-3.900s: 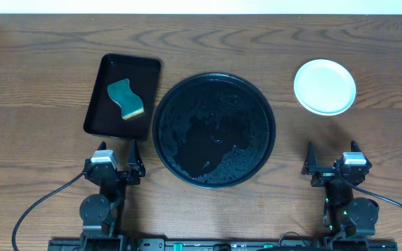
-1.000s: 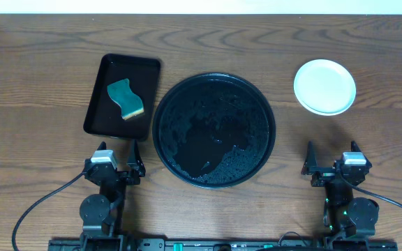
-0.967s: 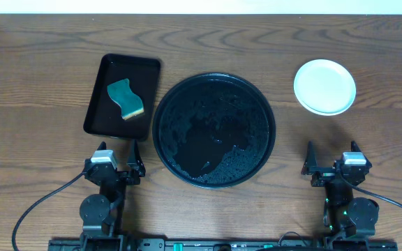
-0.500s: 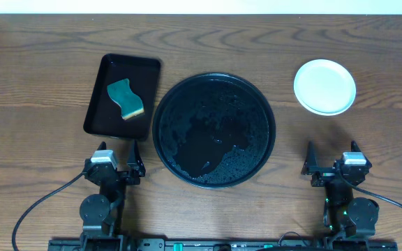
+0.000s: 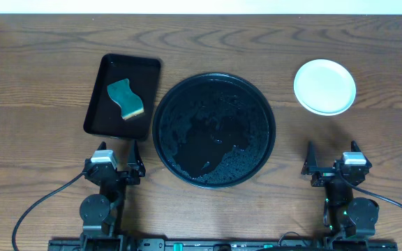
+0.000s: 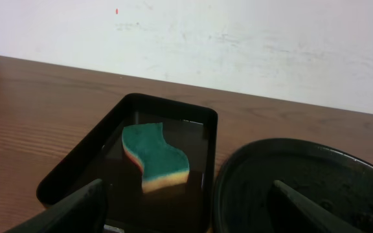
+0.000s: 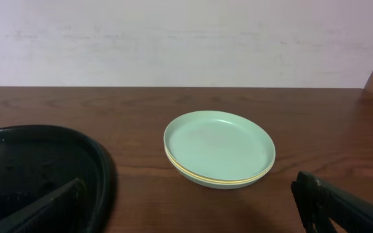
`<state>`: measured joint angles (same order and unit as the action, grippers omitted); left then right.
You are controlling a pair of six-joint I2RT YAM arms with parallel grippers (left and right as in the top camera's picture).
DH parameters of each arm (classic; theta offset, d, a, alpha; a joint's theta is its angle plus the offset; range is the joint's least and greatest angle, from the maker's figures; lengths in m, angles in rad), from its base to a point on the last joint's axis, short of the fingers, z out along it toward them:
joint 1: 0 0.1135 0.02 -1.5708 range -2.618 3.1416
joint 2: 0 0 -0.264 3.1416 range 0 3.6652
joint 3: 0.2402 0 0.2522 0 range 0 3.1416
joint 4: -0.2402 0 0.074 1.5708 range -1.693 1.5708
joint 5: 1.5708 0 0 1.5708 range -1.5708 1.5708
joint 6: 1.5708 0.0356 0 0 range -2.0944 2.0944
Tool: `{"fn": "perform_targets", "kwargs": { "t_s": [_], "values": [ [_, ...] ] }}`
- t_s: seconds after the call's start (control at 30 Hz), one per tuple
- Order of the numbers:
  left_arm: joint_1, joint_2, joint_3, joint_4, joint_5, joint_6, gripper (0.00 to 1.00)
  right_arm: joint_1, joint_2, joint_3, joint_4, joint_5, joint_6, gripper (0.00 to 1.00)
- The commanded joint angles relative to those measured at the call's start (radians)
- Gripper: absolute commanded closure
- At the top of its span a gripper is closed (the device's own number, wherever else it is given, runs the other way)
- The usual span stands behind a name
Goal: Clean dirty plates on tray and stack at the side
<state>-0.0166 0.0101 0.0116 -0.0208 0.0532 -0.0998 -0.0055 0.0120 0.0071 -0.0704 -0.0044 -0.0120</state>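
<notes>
Brown wooden table (image 5: 47, 56) against a white wall, seen from above and from both wrists.

Left of centre: a rectangular black tray (image 5: 95, 115) holding one teal wavy sponge (image 5: 126, 99), which lies flat with its yellow base showing. Nothing else is in it.

Near edge, left: the left gripper (image 5: 120, 150), jaws spread wide and empty, pointing at the rectangular tray.

Centre: the round tray (image 5: 213, 104), wet and beaded with suds across its floor. No plate is in it.

Toward the far right corner: the plates (image 5: 324, 86), nested in one stack on the bare table, well apart from the round tray. The top plate is mint and shows no smear. The right wrist view shows a yellow rim beneath it and a mint edge below that.

Near edge, right: the right gripper (image 5: 332, 150), jaws fully apart, holding nothing.

The task appears complete, and the step in hand is parking. Doing it well means both arms rest low at the near edge, fingers clear of the stack, with the rims checked for even nesting.
</notes>
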Motion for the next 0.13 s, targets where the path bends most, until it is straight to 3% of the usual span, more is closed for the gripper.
{"fn": "perform_targets", "kwargs": {
  "t_s": [0.0,0.1],
  "values": [
    [0.005,-0.006,-0.008,-0.047,-0.002,0.01,0.21,-0.013,-0.005,-0.002,-0.005,-0.004,-0.012,0.01],
    [0.005,-0.006,-0.008,-0.047,-0.002,0.01,0.21,-0.013,-0.005,-0.002,-0.005,-0.004,-0.012,0.01]
  ]
}}
